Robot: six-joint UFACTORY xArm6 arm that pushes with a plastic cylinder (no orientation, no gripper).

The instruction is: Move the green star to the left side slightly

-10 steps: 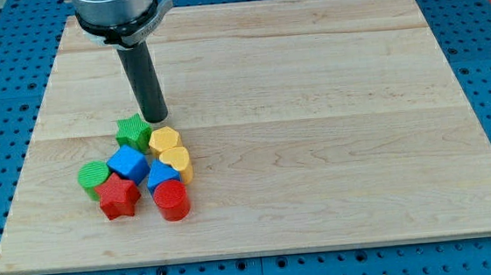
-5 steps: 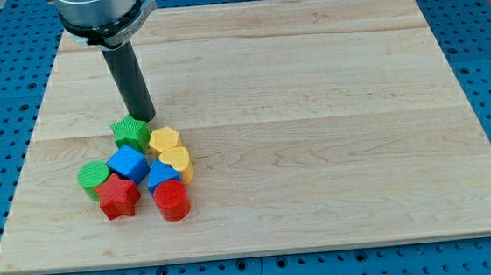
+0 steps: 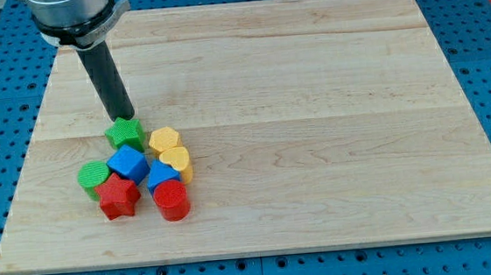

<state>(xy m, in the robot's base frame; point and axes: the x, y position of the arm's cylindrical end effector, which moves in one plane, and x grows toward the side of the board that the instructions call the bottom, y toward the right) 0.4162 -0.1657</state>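
Observation:
The green star [image 3: 125, 133] lies at the top of a cluster of blocks on the left part of the wooden board [image 3: 313, 106]. My tip [image 3: 124, 117] stands right at the star's upper edge, touching or nearly touching it. The dark rod rises from there toward the view's top left. The star sits just above the blue cube [image 3: 128, 162] and to the left of a yellow block [image 3: 164, 140].
Below the star are a green cylinder [image 3: 93, 176], a red star [image 3: 118, 198], a second blue block [image 3: 160, 175], a second yellow block [image 3: 177, 161] and a red cylinder [image 3: 172, 200]. The board's left edge [image 3: 32, 154] is close by.
My tip has slid to the view's left along the star's upper side. The green star has shifted slightly left, opening a gap from the yellow block. Other blocks have not moved.

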